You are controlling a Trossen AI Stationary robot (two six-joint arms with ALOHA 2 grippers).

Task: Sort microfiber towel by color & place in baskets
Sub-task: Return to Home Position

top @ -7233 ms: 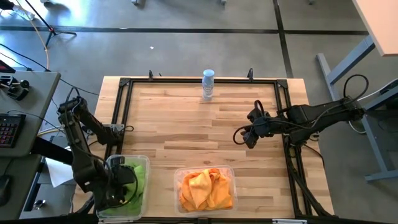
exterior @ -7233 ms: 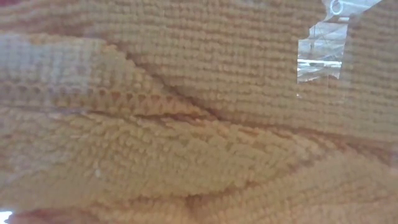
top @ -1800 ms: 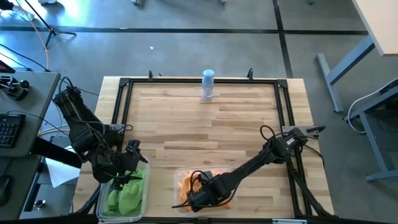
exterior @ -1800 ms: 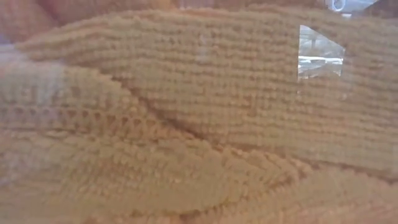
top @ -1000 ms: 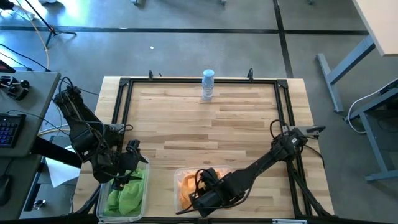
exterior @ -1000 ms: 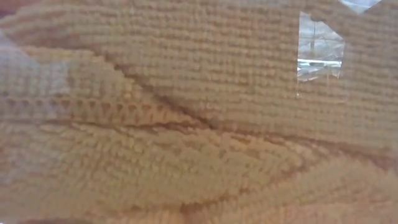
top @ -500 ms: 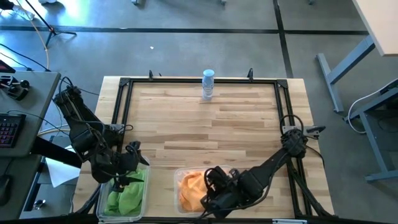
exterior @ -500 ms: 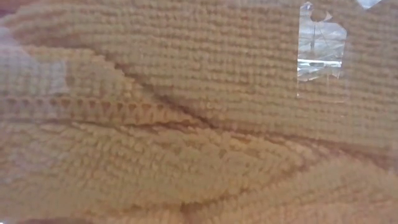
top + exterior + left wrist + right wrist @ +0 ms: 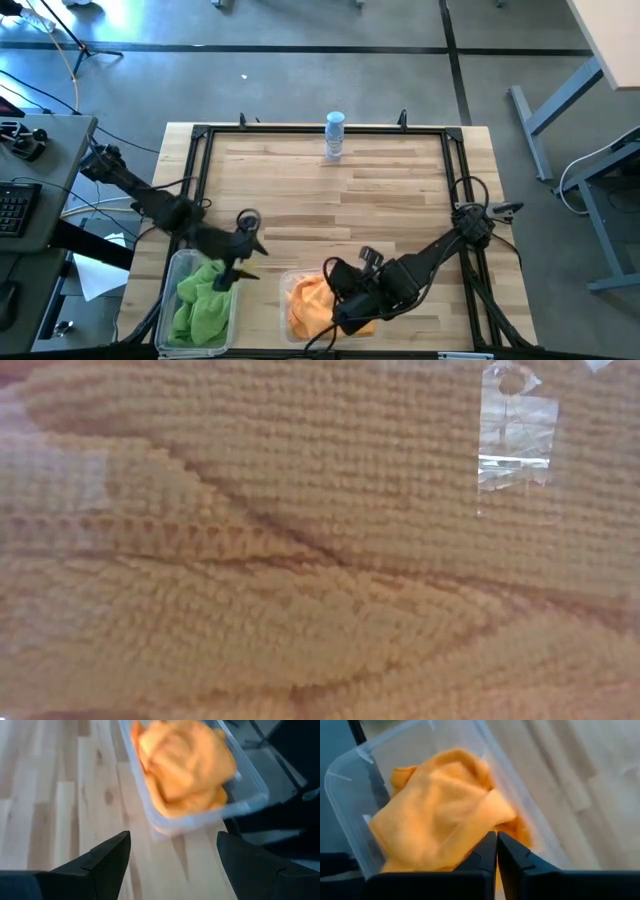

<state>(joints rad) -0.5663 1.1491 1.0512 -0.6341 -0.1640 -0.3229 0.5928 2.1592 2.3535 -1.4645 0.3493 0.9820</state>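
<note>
Microfiber towels of fuzzy orange cloth (image 9: 308,300) fill the wider clear plastic bin (image 9: 287,280) beneath the right pincer (image 9: 343,318), whose fingers (image 9: 487,851) are pressed together. Fuzzy green towels (image 9: 200,300) lie in the narrower clear bin (image 9: 168,290) beside the spread left pincer (image 9: 240,262). Both bins stand on a pale wood-plank table (image 9: 330,200) over grey concrete floor (image 9: 300,70).

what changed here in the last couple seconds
The left gripper, open, swung off the narrower bin toward the table's middle. The right gripper, shut on nothing, drew back rightward over the orange towels in the wider bin. The green towels, both bins and the bottle stayed put.
</note>
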